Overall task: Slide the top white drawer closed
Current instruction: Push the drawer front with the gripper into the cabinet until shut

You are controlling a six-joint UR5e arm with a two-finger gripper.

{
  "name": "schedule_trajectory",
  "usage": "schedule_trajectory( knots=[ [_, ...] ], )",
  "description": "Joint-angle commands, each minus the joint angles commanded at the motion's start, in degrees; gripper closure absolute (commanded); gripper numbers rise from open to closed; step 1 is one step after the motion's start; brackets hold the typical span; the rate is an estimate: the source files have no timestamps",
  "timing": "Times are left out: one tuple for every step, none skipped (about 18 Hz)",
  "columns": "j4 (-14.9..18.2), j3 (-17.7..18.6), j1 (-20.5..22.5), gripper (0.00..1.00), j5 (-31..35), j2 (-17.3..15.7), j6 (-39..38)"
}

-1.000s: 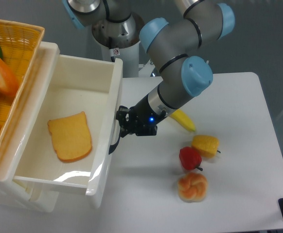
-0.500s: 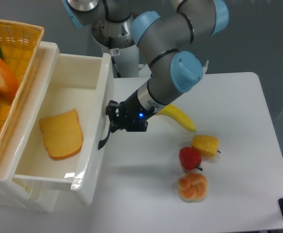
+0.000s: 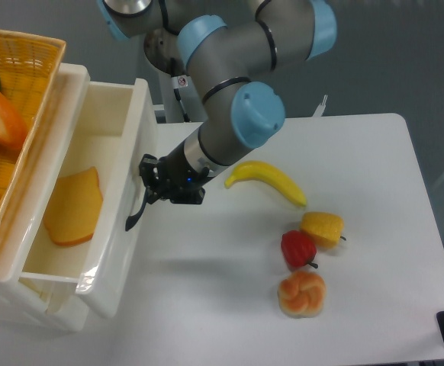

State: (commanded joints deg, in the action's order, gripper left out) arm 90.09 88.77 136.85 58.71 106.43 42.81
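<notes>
Since the job is to shut it, the deep glossy white plastic top drawer point(image 3: 123, 191) makes sense where it sits: partway out of the cabinet at the left edge of the white desk point(image 3: 374, 191), front panel facing the arm. The black two-finger gripper point(image 3: 147, 185) is right up against that front, which puts it in line w/ the slide direction, so it reads as a push contact, not a lift. The fingers are closed tbh, dark and bunched up there.

Inside the drawer there's a flat orange-tan slice of toast point(image 3: 73, 207), lying near the cabinet side and partly under the cabinet edge. Yellow wicker basket point(image 3: 24, 76) sits on top of the cabinet w/ some food in it, so nothing up there blocks the drawer.

Rest of the stuff is well away from the drawer's path: curved yellow banana point(image 3: 266, 181) just behind the arm's wrist, then a yellow pepper-ish thing point(image 3: 323, 227), a red one point(image 3: 298, 248) touching it, and a round knotted bun point(image 3: 302, 293) below.

I'd guess roughly half the travel is left.
</notes>
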Motion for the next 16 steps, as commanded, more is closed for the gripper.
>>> schedule_trajectory(
  knots=[
    [-0.2,0.0,-0.4,1.0,0.0,0.1,-0.4],
    [-0.2,0.0,-1.0,1.0,0.1,0.1,-0.8],
    [-0.2,0.0,-1.5,1.0,0.1,0.1,-1.1],
    [-0.2,0.0,-1.8,1.0,0.1,0.1,-1.6],
    [-0.3,0.0,-2.5,1.0,0.1,0.1,-2.2],
    [-0.3,0.0,-3.1,1.0,0.1,0.1,-2.6],
    [-0.3,0.0,-3.5,1.0,0.3,0.2,-2.9],
    [0.0,0.0,-4.0,1.0,1.0,0.2,-3.0],
    [0.1,0.0,-4.7,1.0,1.5,0.3,-3.2],
    [0.1,0.0,-5.2,1.0,1.8,0.4,-3.8],
    [0.1,-0.1,-5.7,1.0,1.8,0.5,-4.7],
    [0.1,-0.3,-6.1,1.0,1.8,0.6,-5.4],
    [0.1,-0.3,-6.4,1.0,1.8,0.6,-5.6],
    [0.1,-0.3,-6.8,1.0,1.8,0.5,-5.7],
    [0.1,-0.4,-7.1,1.0,1.8,0.5,-5.8],
    [0.1,-0.5,-7.3,1.0,1.8,0.5,-6.3]
  ],
)
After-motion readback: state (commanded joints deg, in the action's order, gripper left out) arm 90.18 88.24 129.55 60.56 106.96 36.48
